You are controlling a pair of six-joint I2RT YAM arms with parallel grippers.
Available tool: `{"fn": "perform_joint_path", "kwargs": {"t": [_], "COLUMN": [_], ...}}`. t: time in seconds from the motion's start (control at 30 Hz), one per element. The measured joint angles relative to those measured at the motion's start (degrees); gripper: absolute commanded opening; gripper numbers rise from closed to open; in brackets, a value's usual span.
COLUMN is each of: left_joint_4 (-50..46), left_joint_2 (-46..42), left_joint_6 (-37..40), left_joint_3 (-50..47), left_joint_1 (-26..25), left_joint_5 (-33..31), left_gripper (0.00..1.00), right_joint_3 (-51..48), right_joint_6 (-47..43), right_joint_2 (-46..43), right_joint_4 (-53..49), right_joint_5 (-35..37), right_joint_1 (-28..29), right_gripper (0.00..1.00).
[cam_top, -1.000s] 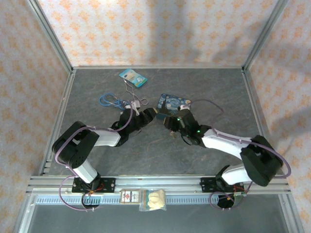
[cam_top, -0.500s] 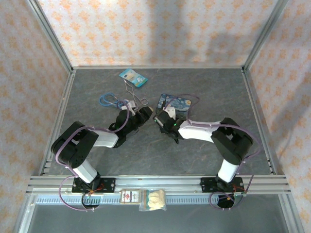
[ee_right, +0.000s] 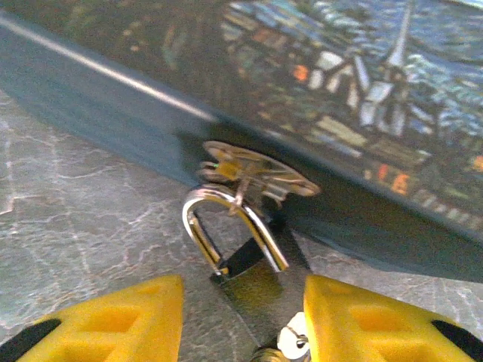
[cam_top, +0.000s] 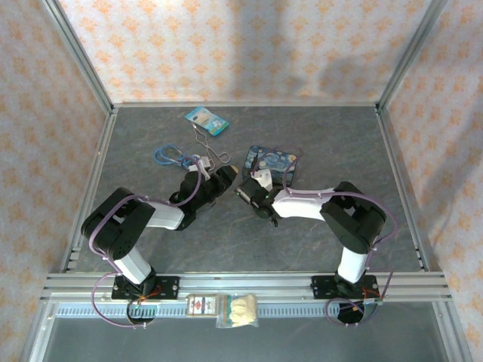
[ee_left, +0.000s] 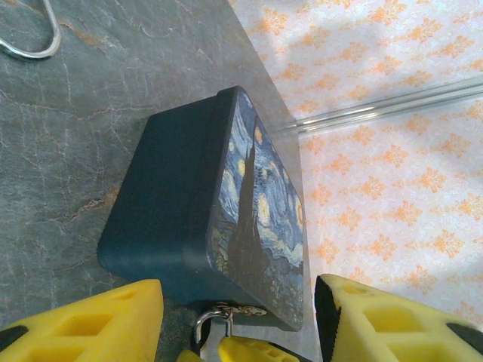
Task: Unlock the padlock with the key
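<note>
A grey stone-patterned table (cam_top: 339, 143) sits within walls (cam_top: 226, 45) papered in orange motifs. The left gripper (ee_left: 238, 302), released, faces the blue tin (ee_left: 189, 196). The right gripper (ee_right: 243, 302), also released, straddles the padlock (ee_right: 253, 283).

The left arm (cam_top: 155, 216) and the right arm (cam_top: 306, 205) are built alike: glossy black joint housings linked by white tubular segments. A thin purple cable (cam_top: 96, 290) loops along the outside of each and runs down to a black base plate (cam_top: 162, 286), which is bolted at the near edge of the bench (cam_top: 249, 241). Short red and orange wires show there. The left pincer (ee_left: 238, 302) and right pincer (ee_right: 241, 302) carry chunky bright yellow plastic fingers (ee_right: 113, 320) with recessed pockets and black trim at their outer corners.
</note>
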Motion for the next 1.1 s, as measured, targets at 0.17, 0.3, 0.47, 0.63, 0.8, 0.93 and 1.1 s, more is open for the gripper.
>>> {"fn": "perform_joint_path", "kwargs": {"t": [0.17,0.3,0.47,0.63,0.8,0.93,1.1], "left_joint_4": [0.22,0.35,0.35,0.92,2.56,3.32,3.41], "left_joint_2": [0.5,0.5,0.5,0.13,0.07,0.07,-0.52], "left_joint_6": [-0.57,-0.59,-0.59,-0.59,-0.85,-1.03,-0.87], "left_joint_3": [0.0,0.0,-0.02,-1.25,-2.78,-2.97,-3.06], "left_joint_1": [0.0,0.0,0.0,0.0,0.02,0.02,0.07], "left_joint_5": [0.0,-0.02,-0.09,-0.35,-0.52,-0.5,-0.5], "left_gripper": [0.53,0.53,0.53,0.53,0.53,0.53,0.53], "right_joint_3": [-0.55,-2.45,-4.04,-5.27,-5.25,-5.38,-8.04], "right_joint_6": [-2.67,-4.96,-6.6,-7.45,-8.61,-9.99,-13.11], "right_joint_2": [0.31,0.79,0.85,0.83,0.85,-0.07,-5.14], "right_joint_4": [0.59,2.71,4.79,7.61,8.5,9.46,11.61], "right_joint_5": [4.48,5.7,5.6,5.29,5.53,4.94,-3.32], "right_joint_1": [0.0,0.0,0.0,0.0,-0.15,-0.87,-4.09], "right_gripper": [0.42,0.33,0.35,0.39,0.17,0.1,0.03]}}
